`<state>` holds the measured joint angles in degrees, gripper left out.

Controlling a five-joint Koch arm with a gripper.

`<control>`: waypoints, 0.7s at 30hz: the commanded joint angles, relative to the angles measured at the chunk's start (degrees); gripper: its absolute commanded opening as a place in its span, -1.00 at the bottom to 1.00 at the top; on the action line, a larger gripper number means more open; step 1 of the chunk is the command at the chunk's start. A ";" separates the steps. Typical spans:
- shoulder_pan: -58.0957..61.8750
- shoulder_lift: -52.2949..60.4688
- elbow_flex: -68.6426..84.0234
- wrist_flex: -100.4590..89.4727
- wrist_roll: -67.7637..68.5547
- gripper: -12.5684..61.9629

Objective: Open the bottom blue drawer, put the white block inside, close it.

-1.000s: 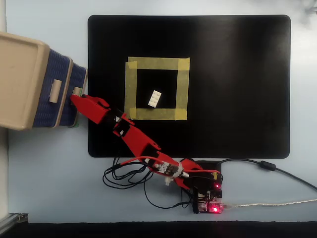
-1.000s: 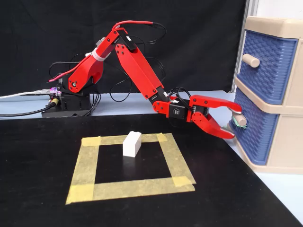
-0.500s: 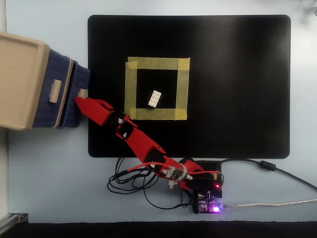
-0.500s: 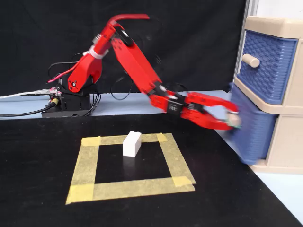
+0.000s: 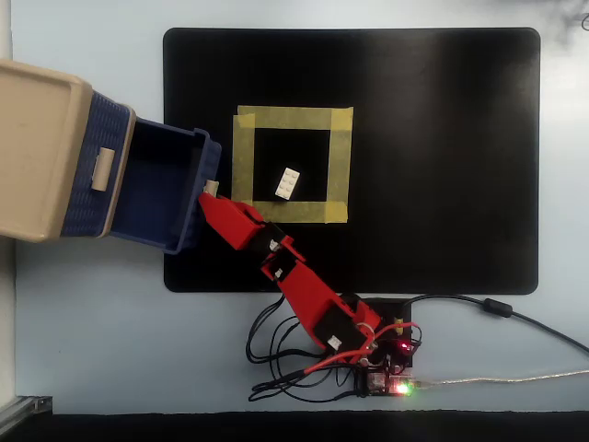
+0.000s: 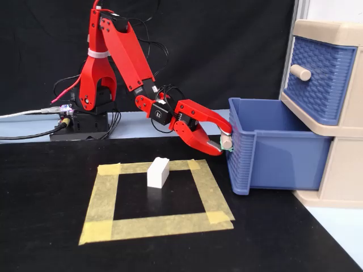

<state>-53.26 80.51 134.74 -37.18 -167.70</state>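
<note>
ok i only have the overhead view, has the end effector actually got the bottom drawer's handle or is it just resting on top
Observer: It has it. The fixed view shows the end effector with one jaw over and one under the drawer handle, closed on it.
Operator: and how high is the arm sitting
Observer: The arm rises to a high elbow, then slopes down to the handle. The white block stands free below it.

the red arm reaches low and forward, its gripper [image 6: 225,141] clamped with both jaws around the drawer handle.
</note>
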 commanded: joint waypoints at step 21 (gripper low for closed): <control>19.42 -0.09 -64.86 125.77 22.59 0.25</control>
<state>-33.31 79.98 72.51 88.51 -145.37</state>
